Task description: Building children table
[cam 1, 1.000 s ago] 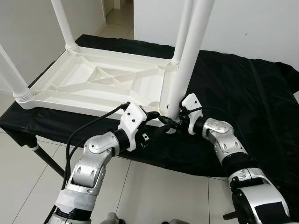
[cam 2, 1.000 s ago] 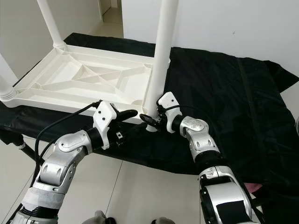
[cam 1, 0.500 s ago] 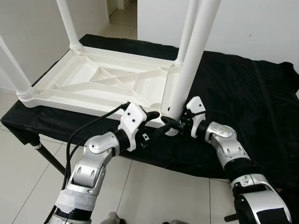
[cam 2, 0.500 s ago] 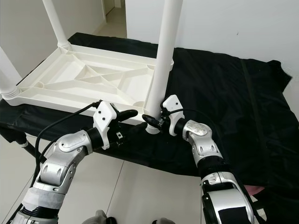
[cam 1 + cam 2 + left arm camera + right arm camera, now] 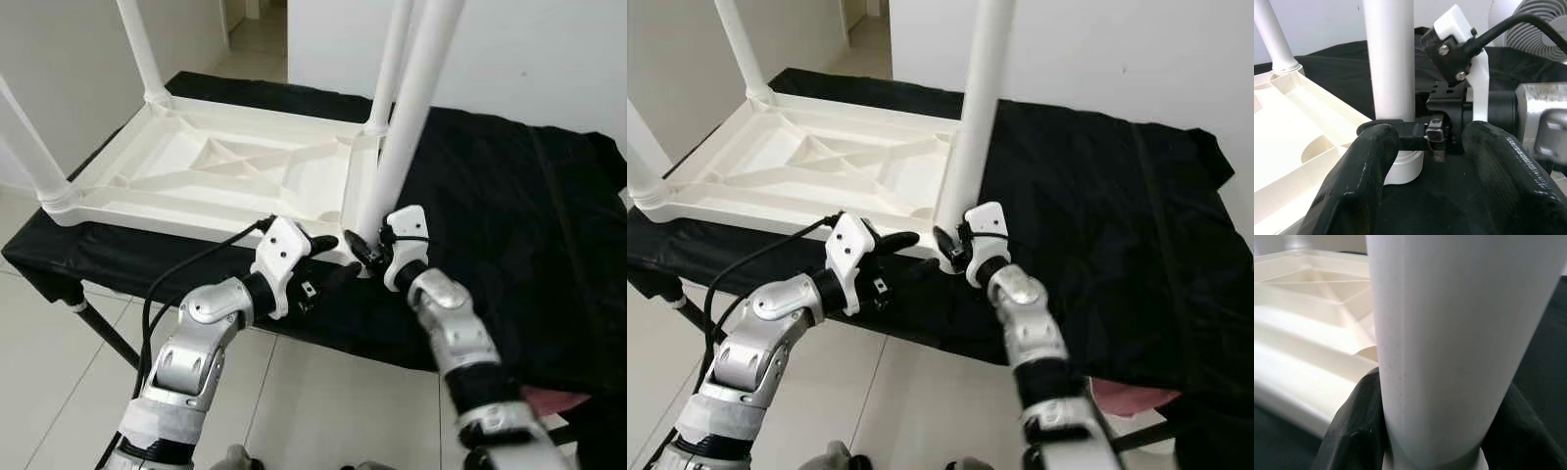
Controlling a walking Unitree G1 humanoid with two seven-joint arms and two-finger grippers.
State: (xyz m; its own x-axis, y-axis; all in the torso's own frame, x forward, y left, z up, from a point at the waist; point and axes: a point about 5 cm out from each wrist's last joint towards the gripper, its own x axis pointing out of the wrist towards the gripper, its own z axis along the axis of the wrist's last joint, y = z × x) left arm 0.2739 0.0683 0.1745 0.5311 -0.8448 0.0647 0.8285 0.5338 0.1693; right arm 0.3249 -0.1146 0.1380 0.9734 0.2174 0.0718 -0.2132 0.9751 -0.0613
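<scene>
- One leg [image 5: 970, 137] is pinched low by our right tool [image 5: 950, 250]; it looks stiff, light, slick.
- We keep our left tool [image 5: 328, 257] spread near the upturned children's table [image 5: 211, 171].

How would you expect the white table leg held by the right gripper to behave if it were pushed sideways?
The leg looks like smooth, rigid plastic, so it probably stays stiff but may slip between the right gripper fingers. Standing tall in the upturned tabletop corner, it could lean if loosely seated.
</scene>
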